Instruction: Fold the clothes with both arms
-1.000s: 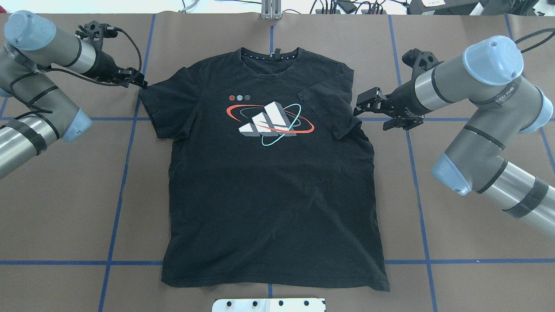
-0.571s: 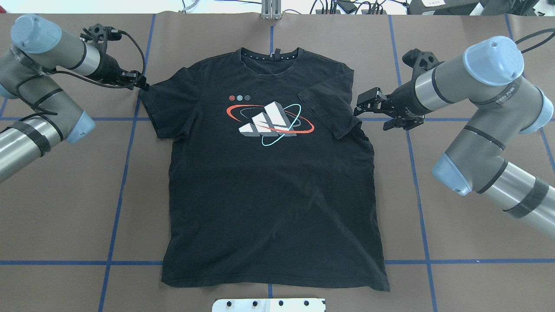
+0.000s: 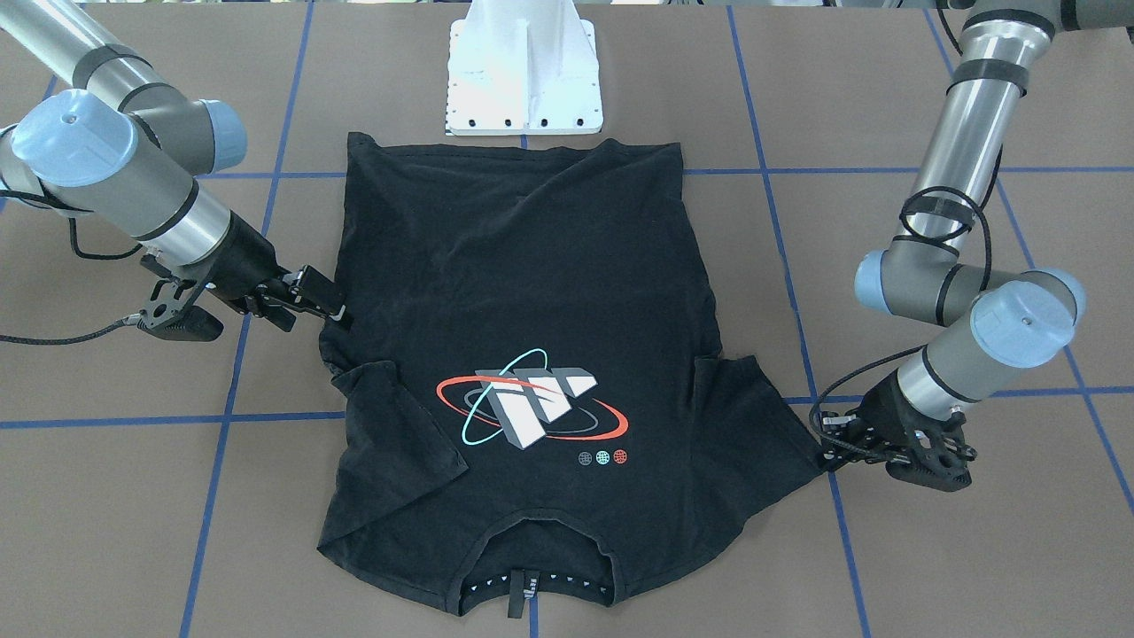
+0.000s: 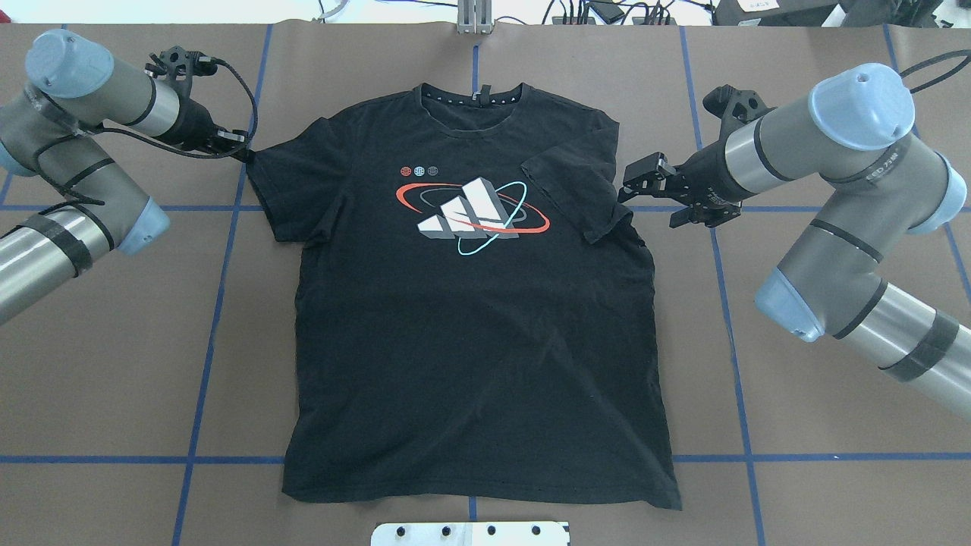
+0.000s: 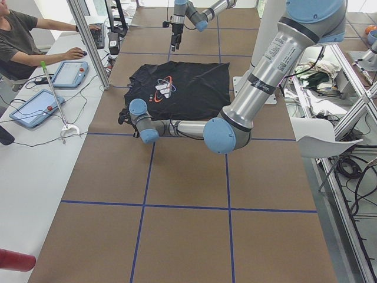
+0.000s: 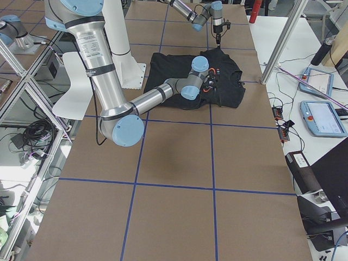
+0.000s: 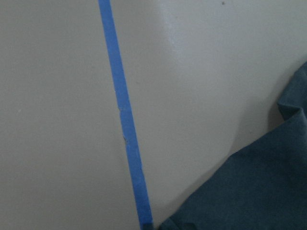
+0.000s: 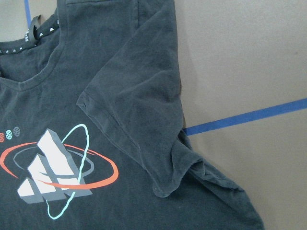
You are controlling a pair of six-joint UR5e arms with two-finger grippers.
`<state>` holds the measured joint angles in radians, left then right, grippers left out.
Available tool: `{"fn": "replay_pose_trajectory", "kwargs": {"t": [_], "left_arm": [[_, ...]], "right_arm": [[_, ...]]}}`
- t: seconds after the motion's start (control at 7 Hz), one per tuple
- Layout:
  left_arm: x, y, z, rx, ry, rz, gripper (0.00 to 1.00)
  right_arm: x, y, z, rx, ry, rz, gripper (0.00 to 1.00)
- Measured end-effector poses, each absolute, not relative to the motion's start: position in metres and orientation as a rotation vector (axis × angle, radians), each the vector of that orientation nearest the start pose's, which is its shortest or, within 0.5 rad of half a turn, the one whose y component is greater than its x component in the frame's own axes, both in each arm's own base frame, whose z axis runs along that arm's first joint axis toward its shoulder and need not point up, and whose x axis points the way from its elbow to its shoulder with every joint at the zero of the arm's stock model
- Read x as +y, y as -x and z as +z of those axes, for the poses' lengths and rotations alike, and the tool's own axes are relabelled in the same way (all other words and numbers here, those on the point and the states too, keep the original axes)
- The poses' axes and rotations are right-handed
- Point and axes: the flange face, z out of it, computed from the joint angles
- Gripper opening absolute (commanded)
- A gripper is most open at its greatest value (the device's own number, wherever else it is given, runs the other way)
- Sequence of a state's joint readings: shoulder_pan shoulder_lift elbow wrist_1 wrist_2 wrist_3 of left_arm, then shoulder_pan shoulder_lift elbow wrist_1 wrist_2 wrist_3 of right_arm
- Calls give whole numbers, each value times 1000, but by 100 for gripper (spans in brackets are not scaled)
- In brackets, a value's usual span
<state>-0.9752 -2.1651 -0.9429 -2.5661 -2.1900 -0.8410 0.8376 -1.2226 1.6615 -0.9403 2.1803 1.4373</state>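
Overhead view, dial centred on the shirt.

- The black T-shirt (image 4: 470,341) is laid flat on the brown table (image 4: 114,379), logo (image 4: 470,208) up, collar at 12 o'clock, hem at 6 o'clock.
- The right sleeve (image 4: 576,189) is seen turned in over the chest, with a puckered ridge at its lower corner. The left sleeve (image 4: 284,182) is spread outward toward 10 o'clock.
- The left gripper (image 4: 244,152) is set low at the very tip of the left sleeve, at 10 o'clock. Whether its jaws are pinching the hem cannot be told; only cloth and blue tape (image 7: 122,124) are shown by its wrist camera.
- The right gripper (image 4: 630,193) is held at 2 o'clock, just beside the folded sleeve, its jaws spread and nothing held.

Step judged in hand: the left sleeve is to be folded in to match the right.

To be done well:
- Both layers of the cuff should be taken, not the top layer alone.
- The sleeve should be lifted only a little and carried toward 3 o'clock, so the body is not dragged.
- The fold line should be kept parallel to the side seam.
- The cloth should be released only once it lies flat on the chest.
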Motion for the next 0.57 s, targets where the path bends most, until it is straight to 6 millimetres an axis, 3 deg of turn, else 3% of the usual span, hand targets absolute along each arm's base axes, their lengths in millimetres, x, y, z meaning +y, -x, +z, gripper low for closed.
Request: {"fn": "replay_pose_trajectory", "kwargs": {"t": [0.29, 0.43, 0.57], "left_arm": [[-660, -340, 462, 1098, -327, 84, 0], [-648, -327, 439, 1155, -287, 59, 0], [-641, -329, 403, 1210, -241, -3, 0]], "right_arm": [[-511, 357, 345, -1176, 3, 293, 100], [-510, 357, 343, -1178, 3, 292, 100], [-510, 357, 344, -1177, 4, 292, 100]]}}
